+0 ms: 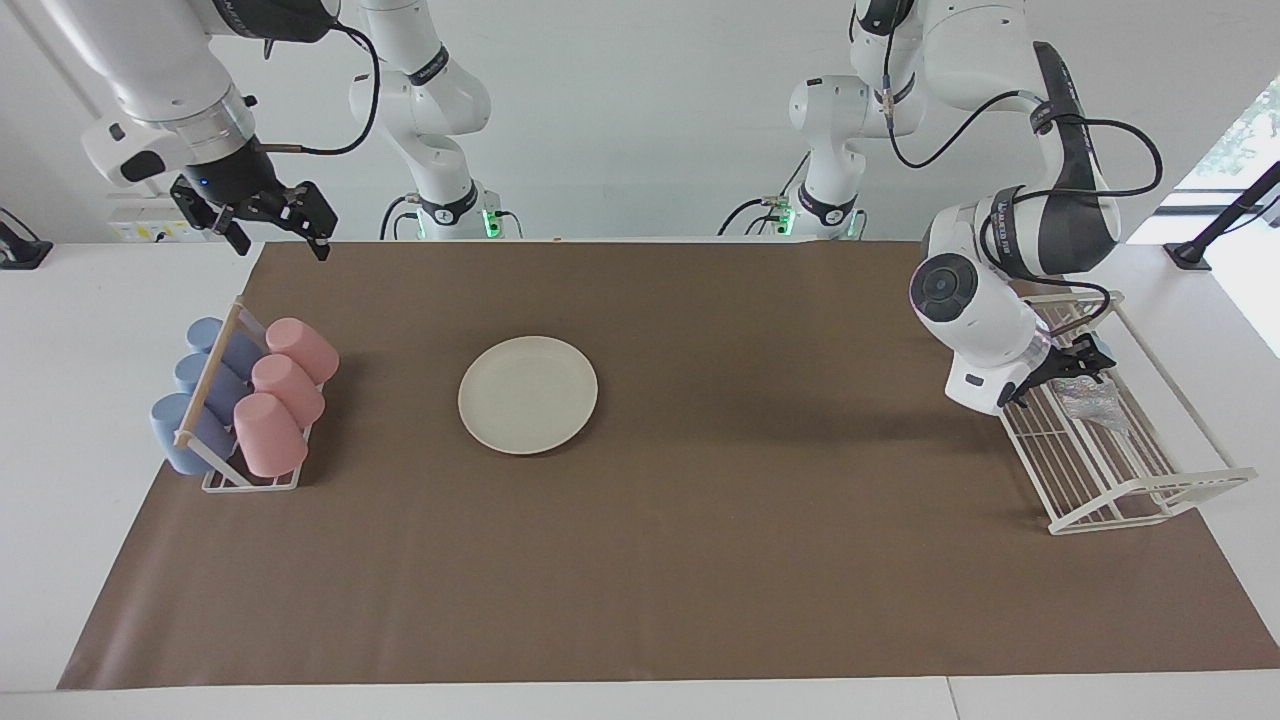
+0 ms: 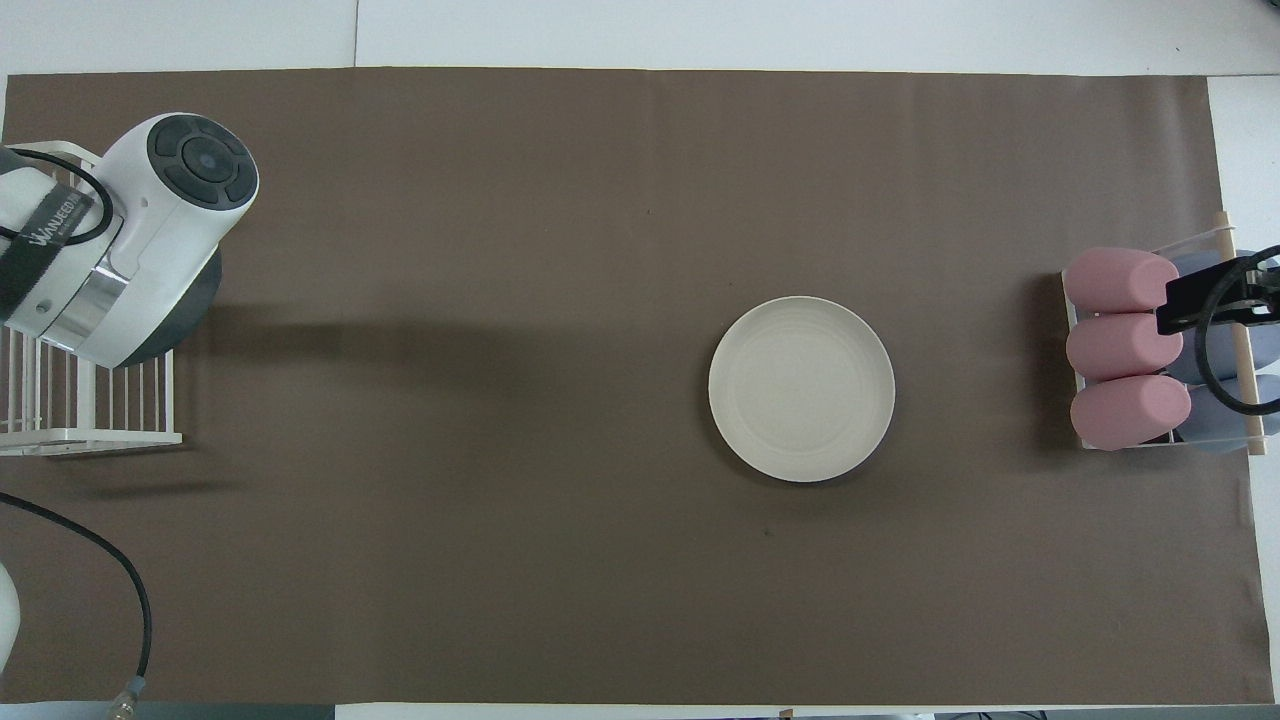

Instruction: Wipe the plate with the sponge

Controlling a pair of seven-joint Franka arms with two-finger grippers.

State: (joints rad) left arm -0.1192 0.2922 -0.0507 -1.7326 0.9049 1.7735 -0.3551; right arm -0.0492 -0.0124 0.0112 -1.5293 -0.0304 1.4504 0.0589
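Plate (image 1: 528, 394) lying bare at frame centre.
Left pincer (image 1: 1066, 367) is spread open by the sponge (image 1: 1090, 404); right pincer (image 1: 268, 222), upper left, is held open, empty.

- Both arms are glossy white, built of rounded segments with dark grey to black joint bands and caps.
- The left arm's wrist housing (image 1: 965, 300) ends in a round dark cap ringed with small circles; a black strap with white lettering wraps it.
- Black cables loop along each arm.
- Each base shows a green light.
- The right gripper (image 1: 262, 215) is black, under a silver ring.
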